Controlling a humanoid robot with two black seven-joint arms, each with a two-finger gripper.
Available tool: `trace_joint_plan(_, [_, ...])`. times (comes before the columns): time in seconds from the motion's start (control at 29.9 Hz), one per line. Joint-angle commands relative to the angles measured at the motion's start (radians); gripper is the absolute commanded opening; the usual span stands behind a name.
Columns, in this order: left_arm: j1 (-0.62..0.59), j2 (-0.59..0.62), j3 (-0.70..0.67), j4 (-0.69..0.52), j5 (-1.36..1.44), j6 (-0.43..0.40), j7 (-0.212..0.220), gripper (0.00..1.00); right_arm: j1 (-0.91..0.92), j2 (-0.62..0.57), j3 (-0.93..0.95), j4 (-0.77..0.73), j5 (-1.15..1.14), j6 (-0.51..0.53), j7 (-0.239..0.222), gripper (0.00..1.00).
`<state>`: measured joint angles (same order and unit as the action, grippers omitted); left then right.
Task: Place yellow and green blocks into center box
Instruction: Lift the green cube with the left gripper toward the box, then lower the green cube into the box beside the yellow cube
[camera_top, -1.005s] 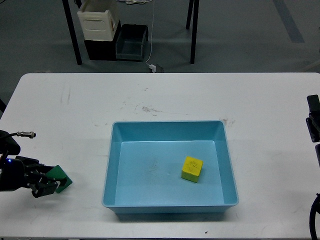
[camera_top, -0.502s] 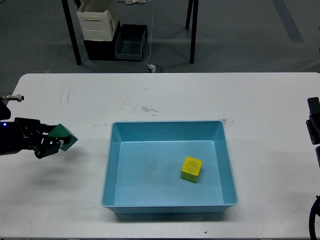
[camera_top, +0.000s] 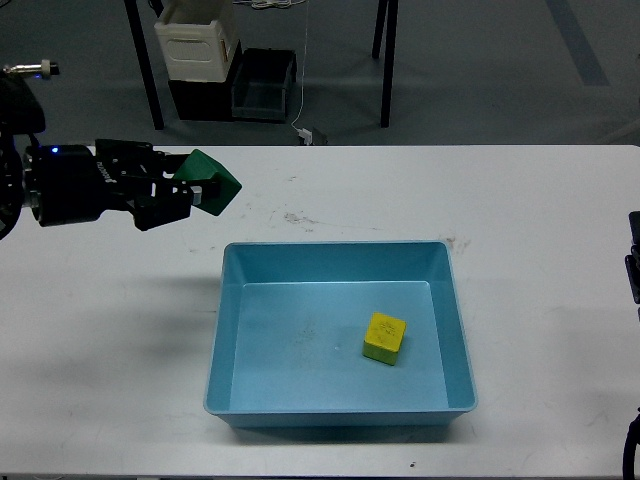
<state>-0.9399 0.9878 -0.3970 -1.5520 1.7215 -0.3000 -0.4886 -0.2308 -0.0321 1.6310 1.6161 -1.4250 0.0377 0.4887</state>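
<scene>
Two blocks show in the head view, one in the box and one in the air. The box (camera_top: 340, 335) is a light blue open tray sitting on the white surface (camera_top: 520, 220), near the front middle of it. The yellow block (camera_top: 384, 338) lies on the box floor, right of the box's centre and nearer its front wall than its back wall, touching no wall.

The green block (camera_top: 212, 181) is held up off the surface, to the left of the box and beyond its back left corner. It sits tilted, one corner pointing toward the box. The left gripper (camera_top: 190, 188) comes in from the left edge, well left of the box, and its fingers (camera_top: 168, 190) are closed on the green block's left side. A faint shadow lies on the surface just left of the box's back left corner.

At the right edge, far right of the box, a small dark piece of the right arm (camera_top: 634, 262) shows; its fingers are out of the picture, so their state cannot be told.

Beyond the surface, behind the box, the grey floor holds black table legs (camera_top: 146, 70), a cream crate (camera_top: 196, 40) on dark bins, and a thin white cable (camera_top: 303, 70) running down to a plug.
</scene>
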Motion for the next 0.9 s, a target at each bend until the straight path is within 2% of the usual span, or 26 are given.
trace_joint_plan(0.0, [-0.065, -0.081, 0.009, -0.062, 0.013, -0.123, 0.000, 0.28, -0.002, 0.000, 0.000, 0.001, 0.000, -0.002, 0.000, 0.99])
trace_joint_plan(0.1, [-0.131, -0.164, 0.073, -0.068, 0.082, -0.189, 0.000, 0.28, -0.002, 0.001, -0.002, 0.002, 0.000, -0.002, 0.000, 0.99])
trace_joint_plan(0.3, [-0.232, -0.288, 0.271, -0.024, 0.236, -0.189, 0.000, 0.28, -0.004, 0.001, -0.002, 0.002, 0.000, -0.004, 0.000, 0.99])
trace_joint_plan(0.6, [-0.224, -0.445, 0.349, 0.141, 0.374, -0.189, 0.000, 0.29, -0.004, 0.003, -0.007, 0.002, 0.000, -0.004, 0.000, 0.99])
trace_joint_plan(0.87, [-0.224, -0.491, 0.422, 0.205, 0.460, -0.189, 0.000, 0.34, -0.002, 0.003, -0.008, 0.002, 0.001, -0.004, 0.000, 0.99])
